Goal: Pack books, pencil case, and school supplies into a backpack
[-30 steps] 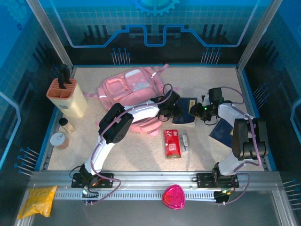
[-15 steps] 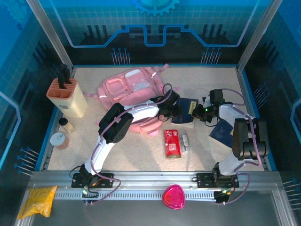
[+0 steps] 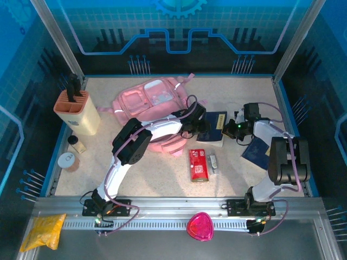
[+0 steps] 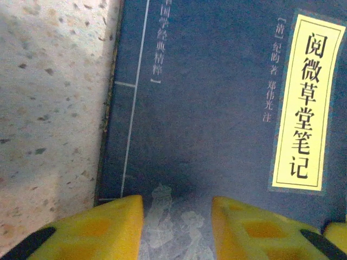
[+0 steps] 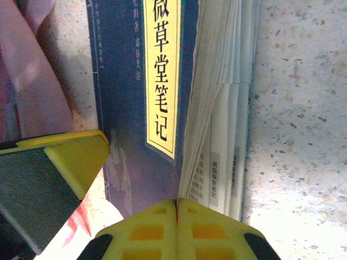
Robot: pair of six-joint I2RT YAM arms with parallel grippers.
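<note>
A navy book point(image 3: 215, 127) with a yellow title label lies right of the pink backpack point(image 3: 152, 103). My left gripper point(image 4: 176, 227) hovers open over its cover point(image 4: 206, 108), the yellow fingers point(image 4: 97, 227) apart. My right gripper point(image 5: 177, 216) is shut at the book's right edge point(image 5: 162, 162), the cover's edge running into the seam between its fingers, with pages point(image 5: 217, 135) fanned beside it. A second navy book point(image 3: 257, 152) lies further right. The red pencil case point(image 3: 199, 165) and a small grey-white piece point(image 3: 212, 161) lie nearer the front.
A beige knife block point(image 3: 78, 111), a small jar point(image 3: 73, 142) and a round tin point(image 3: 68, 161) stand at the left. On the front rail lie a pink heart-shaped thing point(image 3: 200, 226) and a yellow bag point(image 3: 43, 230). A backpack strap point(image 5: 32, 81) lies beside the book.
My right gripper has closed at the book's right edge and drifted slightly right. The left gripper's fingers have spread a little over the cover. The book has hardly moved.
</note>
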